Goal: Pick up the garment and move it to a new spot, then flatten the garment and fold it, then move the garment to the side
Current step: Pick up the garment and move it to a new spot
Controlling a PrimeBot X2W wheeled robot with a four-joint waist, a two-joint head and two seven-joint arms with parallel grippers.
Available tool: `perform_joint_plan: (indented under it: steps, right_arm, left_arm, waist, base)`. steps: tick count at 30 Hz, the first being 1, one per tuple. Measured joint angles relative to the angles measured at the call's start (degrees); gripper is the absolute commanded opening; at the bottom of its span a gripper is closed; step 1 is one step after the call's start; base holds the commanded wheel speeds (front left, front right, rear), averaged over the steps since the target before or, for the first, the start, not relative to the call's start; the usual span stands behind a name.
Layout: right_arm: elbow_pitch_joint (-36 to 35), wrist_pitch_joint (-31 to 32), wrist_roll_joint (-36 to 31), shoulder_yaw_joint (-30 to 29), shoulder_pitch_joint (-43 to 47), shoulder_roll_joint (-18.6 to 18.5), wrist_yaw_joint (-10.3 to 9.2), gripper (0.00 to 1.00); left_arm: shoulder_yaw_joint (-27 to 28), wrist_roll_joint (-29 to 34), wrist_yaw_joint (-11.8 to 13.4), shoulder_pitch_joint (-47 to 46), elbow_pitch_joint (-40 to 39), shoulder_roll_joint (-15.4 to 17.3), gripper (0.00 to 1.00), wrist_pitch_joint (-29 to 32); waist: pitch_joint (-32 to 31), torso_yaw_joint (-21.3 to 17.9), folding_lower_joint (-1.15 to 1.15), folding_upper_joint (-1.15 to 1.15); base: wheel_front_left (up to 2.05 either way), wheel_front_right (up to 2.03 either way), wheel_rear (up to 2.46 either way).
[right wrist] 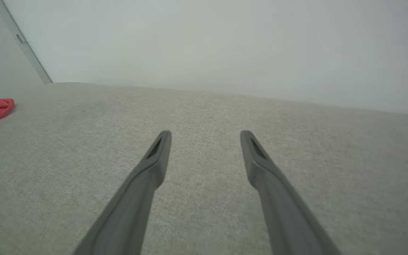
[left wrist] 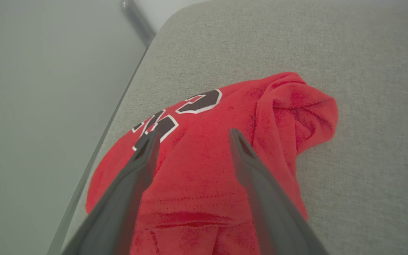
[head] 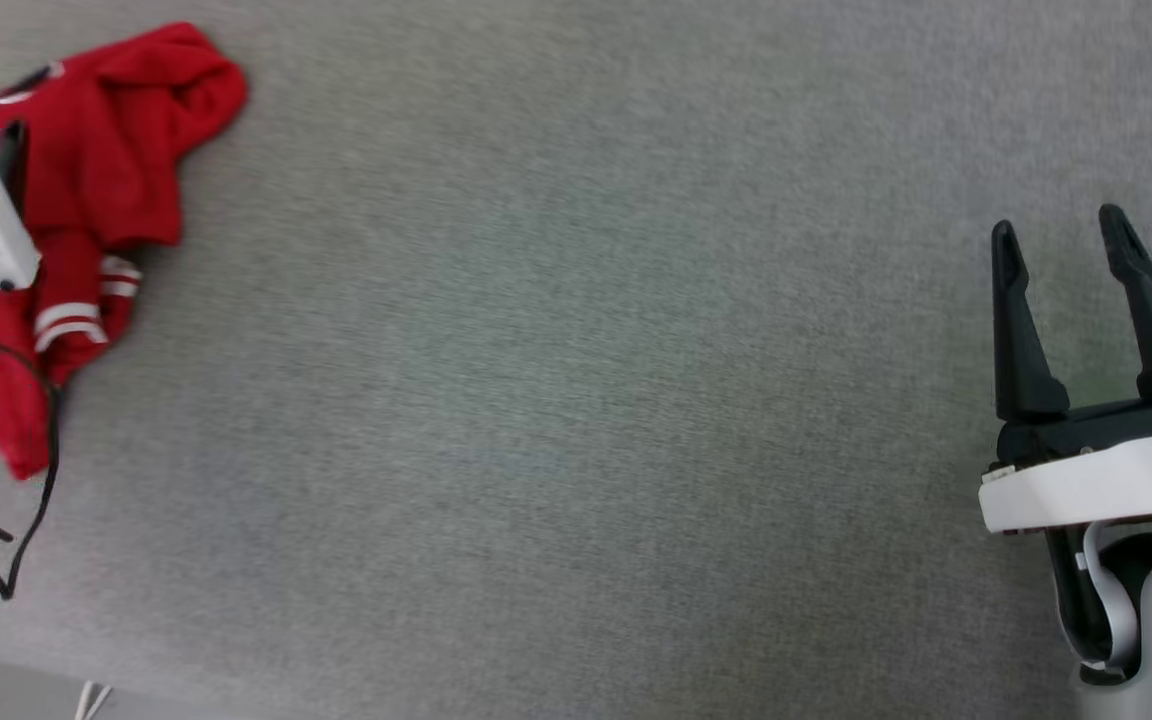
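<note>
- Currently, the shirt [head: 106, 140] lies crumpled near the left edge of the grey cushion [head: 576, 400].
- Left gripper [left wrist: 193, 134]: jaws apart, pointed at the shirt.
- Right gripper [head: 1058, 222]: jaws apart, well apart from the shirt.

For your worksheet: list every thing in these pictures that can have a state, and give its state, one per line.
garment: crumpled in a heap, unfolded, near the edge of the grey surface.
left gripper: open, over the garment, gripping nothing.
right gripper: open, empty, over bare grey surface.
</note>
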Motion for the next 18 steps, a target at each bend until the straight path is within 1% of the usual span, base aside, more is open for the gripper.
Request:
perform_joint_plan:
  steps: [5, 9, 11, 12, 13, 15, 18]
  right_arm:
    - [0.6, -0.6, 0.0, 0.0, -1.1, 0.0, 0.00, 1.00]
    - [1.1, -0.9, 0.0, 0.0, -1.3, 0.0, 0.00, 1.00]
    - [1.1, -0.9, 0.0, -0.1, -1.4, 0.0, 0.00, 1.00]
    - [1.2, -0.9, 0.0, -0.2, -1.4, 0.0, 0.00, 1.00]
    - [1.2, -0.8, 0.0, -0.3, -1.4, 0.0, 0.00, 1.00]
    - [1.4, -0.5, -0.2, -0.3, -1.4, 0.0, 0.00, 1.00]
    - [1.9, -0.5, -0.2, -0.3, -1.6, 0.0, 0.00, 1.00]
  left_arm:
    - [0.5, -5.1, -0.1, -0.1, 5.9, 2.8, 1.00, 9.4]
    - [2.0, -6.8, 0.8, -0.5, 8.5, 4.7, 1.00, 14.2]
    - [2.2, -7.5, 1.1, -0.9, 8.9, 4.8, 1.00, 15.5]
    - [2.3, -7.6, 1.5, -0.9, 8.9, 4.7, 0.87, 15.3]
    - [2.2, -7.6, 1.9, -0.9, 8.9, 4.5, 0.00, 15.2]
    - [2.0, -7.5, 2.6, -1.0, 8.9, 4.0, 0.00, 14.9]
    - [1.0, -5.9, 3.4, -0.7, 8.3, 3.5, 0.00, 11.6]
  waist:
    - [3.5, -2.7, 0.00, 0.00]
    - [4.6, -4.0, -0.01, 0.00]
    - [4.7, -4.0, -0.01, 0.00]
    - [4.7, -3.9, -0.01, 0.00]
    - [4.6, -3.8, -0.01, 0.00]
    - [4.2, -3.6, -0.01, 0.00]
    - [2.9, -3.3, 0.00, 0.00]
  base:
    - [0.00, 0.00, 0.00]
    - [0.00, 0.00, 0.00]
    - [0.00, 0.00, 0.00]
    - [0.00, 0.00, 0.00]
    - [0.00, 0.00, 0.00]
    - [0.00, 0.00, 0.00]
    - [0.00, 0.00, 0.00]
